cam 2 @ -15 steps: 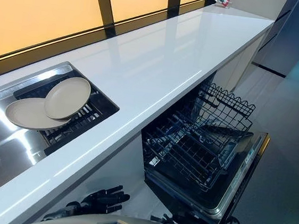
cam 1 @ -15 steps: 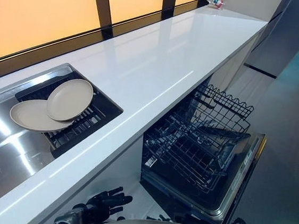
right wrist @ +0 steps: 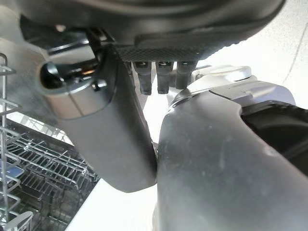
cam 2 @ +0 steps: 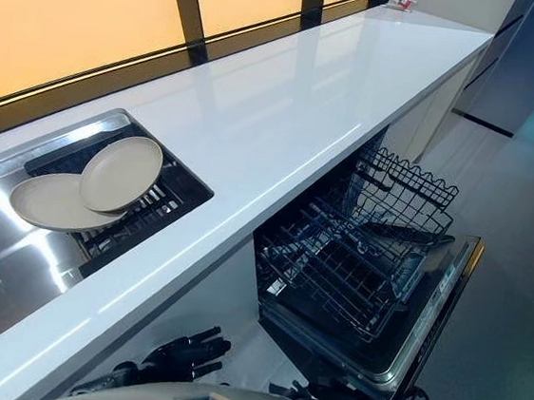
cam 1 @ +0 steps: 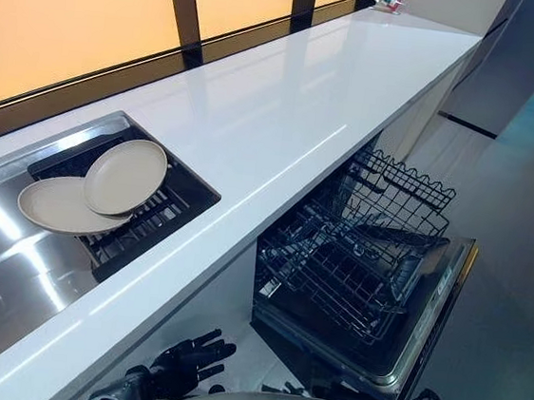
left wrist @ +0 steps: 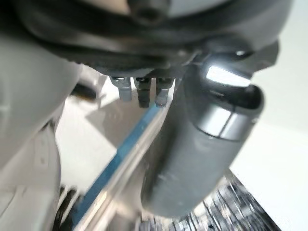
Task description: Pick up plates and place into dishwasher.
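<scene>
Left eye view, start of the job: you have nothing loaded yet. Both dishes wait at the robot's left, in the dark slatted drying rack (cam 1: pixel 172 211) set into the stainless-steel sink (cam 1: pixel 1 277). The upper beige round plate (cam 1: pixel 126 177) lies tilted, its edge overlapping the lower beige round plate (cam 1: pixel 56 205), and the two are touching. Further along the long white glossy counter (cam 1: pixel 286 107), below its front edge, the open dishwasher (cam 1: pixel 394 357) stands ready with its black wire basket (cam 1: pixel 346 270) pulled out. No plate can be seen among the wires.

Your left hand (cam 1: pixel 185 361) hangs low beneath the counter's edge, well apart from the sink, relaxed and spread, carrying nothing. Your right hand (right wrist: pixel 183 21) shows in the right wrist view near the basket. It is released, and no plate is in it.

By this reading the whole task is ahead of you. Reach up to the rack and take the upper plate first, since it rests over the other. Carry it to the basket, then come back for the second.
</scene>
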Robot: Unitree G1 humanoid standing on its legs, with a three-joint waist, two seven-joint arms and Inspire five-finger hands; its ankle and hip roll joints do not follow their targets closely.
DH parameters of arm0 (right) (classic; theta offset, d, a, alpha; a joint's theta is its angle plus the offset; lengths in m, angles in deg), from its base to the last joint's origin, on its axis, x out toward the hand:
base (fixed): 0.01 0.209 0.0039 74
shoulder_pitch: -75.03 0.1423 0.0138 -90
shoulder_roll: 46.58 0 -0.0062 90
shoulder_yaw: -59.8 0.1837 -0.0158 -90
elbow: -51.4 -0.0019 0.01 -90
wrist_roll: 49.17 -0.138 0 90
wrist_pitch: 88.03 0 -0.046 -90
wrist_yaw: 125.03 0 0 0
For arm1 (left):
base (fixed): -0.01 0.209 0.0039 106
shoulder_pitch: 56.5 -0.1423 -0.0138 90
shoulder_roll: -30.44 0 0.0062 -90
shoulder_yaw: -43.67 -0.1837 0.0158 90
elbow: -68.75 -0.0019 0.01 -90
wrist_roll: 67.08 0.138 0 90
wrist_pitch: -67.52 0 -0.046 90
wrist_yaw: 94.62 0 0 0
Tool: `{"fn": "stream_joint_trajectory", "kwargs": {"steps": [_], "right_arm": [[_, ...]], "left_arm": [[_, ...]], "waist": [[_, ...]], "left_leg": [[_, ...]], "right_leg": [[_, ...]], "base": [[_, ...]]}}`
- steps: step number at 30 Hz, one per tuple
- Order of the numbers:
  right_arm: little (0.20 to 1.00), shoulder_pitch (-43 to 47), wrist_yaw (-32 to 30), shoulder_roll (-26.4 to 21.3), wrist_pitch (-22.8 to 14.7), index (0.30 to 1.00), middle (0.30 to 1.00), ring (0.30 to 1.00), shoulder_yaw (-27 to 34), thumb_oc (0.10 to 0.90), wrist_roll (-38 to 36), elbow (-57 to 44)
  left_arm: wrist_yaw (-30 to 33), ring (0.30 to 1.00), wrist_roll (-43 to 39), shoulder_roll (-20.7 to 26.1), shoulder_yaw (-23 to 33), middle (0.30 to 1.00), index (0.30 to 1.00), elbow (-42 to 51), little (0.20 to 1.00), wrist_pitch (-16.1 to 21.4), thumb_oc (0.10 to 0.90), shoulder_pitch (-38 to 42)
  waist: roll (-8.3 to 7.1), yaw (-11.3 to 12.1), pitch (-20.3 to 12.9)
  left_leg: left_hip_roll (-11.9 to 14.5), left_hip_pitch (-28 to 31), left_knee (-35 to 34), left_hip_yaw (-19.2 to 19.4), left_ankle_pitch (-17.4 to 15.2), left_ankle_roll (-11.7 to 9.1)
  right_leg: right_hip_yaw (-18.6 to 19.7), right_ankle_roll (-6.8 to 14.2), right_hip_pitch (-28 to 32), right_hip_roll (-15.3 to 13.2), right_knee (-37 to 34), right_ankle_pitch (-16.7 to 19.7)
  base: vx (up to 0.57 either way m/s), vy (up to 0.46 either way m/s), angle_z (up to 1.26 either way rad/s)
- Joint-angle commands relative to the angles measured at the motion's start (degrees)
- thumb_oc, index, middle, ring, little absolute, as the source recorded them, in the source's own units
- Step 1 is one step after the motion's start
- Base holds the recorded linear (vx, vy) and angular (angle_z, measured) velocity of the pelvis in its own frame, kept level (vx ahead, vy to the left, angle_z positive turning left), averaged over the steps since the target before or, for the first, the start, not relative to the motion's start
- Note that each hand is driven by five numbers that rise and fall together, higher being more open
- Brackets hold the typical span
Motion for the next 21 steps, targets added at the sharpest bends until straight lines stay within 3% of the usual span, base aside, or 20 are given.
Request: {"fn": "stream_joint_trajectory", "kwargs": {"steps": [1, 7, 12, 15, 18, 21], "right_arm": [[0.900, 2.74, 1.72, -0.23, 1.16, 0.900, 0.900, 0.900, -0.77, 0.800, 0.53, 2.55], [0.900, 3.40, 3.31, -0.83, 0.70, 0.900, 0.900, 0.900, 0.56, 0.800, 2.66, 3.65], [0.900, 3.65, 3.92, 0.03, -0.67, 0.900, 0.900, 0.900, 1.23, 0.800, 3.24, 5.46], [0.900, 3.76, 3.79, 0.47, -1.28, 0.900, 0.900, 0.900, 0.47, 0.800, 2.66, 5.95], [0.900, 3.82, 3.48, 0.79, -1.70, 0.900, 0.900, 0.900, -0.99, 0.800, 0.88, 6.23], [0.900, 3.79, 2.93, 1.25, -1.53, 0.900, 0.900, 0.900, -2.17, 0.800, 0.15, 5.87]], "left_arm": [[-15.62, 0.900, 1.80, -2.22, -1.28, 0.900, 0.900, 5.25, 0.900, -2.22, 0.800, 3.32], [-35.41, 0.900, -6.67, -4.97, -1.00, 0.900, 0.900, 19.76, 0.900, -9.79, 0.800, 4.57], [-44.47, 0.900, -9.34, -7.88, -4.81, 0.900, 0.900, 33.54, 0.900, -10.84, 0.800, 4.86], [-44.84, 0.900, -15.91, -8.01, -9.73, 0.900, 0.900, 44.05, 0.900, -12.65, 0.800, 6.63], [-38.09, 0.900, -28.87, -8.02, -14.15, 0.900, 0.900, 56.44, 0.900, -16.57, 0.800, 10.19], [-31.95, 0.900, -40.10, -8.04, -16.48, 0.900, 0.900, 63.97, 0.900, -17.37, 0.800, 13.19]], "waist": [[2.72, 2.20, 2.93], [2.78, 2.70, 3.03], [2.05, 3.09, 3.21], [1.86, 2.64, 3.34], [1.81, 1.83, 3.33], [1.74, 1.13, 3.30]], "left_leg": [[-2.65, 1.25, 0.98, 2.34, -7.84, 0.14], [-2.46, 1.26, 0.41, 1.70, -8.19, 0.45], [-2.24, 1.31, 0.41, 1.30, -8.74, 0.54], [-2.11, 1.44, 0.41, 1.42, -9.05, 0.59], [-2.07, 1.61, 0.41, 1.69, -9.54, 0.72], [-2.07, 1.77, 0.41, 1.98, -9.81, 0.76]], "right_leg": [[-1.47, 1.58, -2.38, 2.64, 5.84, -5.93], [-0.56, 2.08, -2.91, 2.66, 5.75, -5.49], [-0.15, 2.09, -2.89, 2.81, 5.76, -5.33], [0.25, 2.13, -2.83, 2.90, 5.58, -5.20], [0.86, 2.08, -2.78, 3.05, 5.45, -5.30], [1.21, 2.09, -2.69, 3.16, 5.29, -5.33]], "base": [[0.00, 0.000, 0.00], [0.00, 0.000, 0.00], [0.00, -0.040, -0.01], [0.00, 0.000, 0.00], [0.00, 0.000, 0.00], [0.00, 0.000, 0.00]]}}
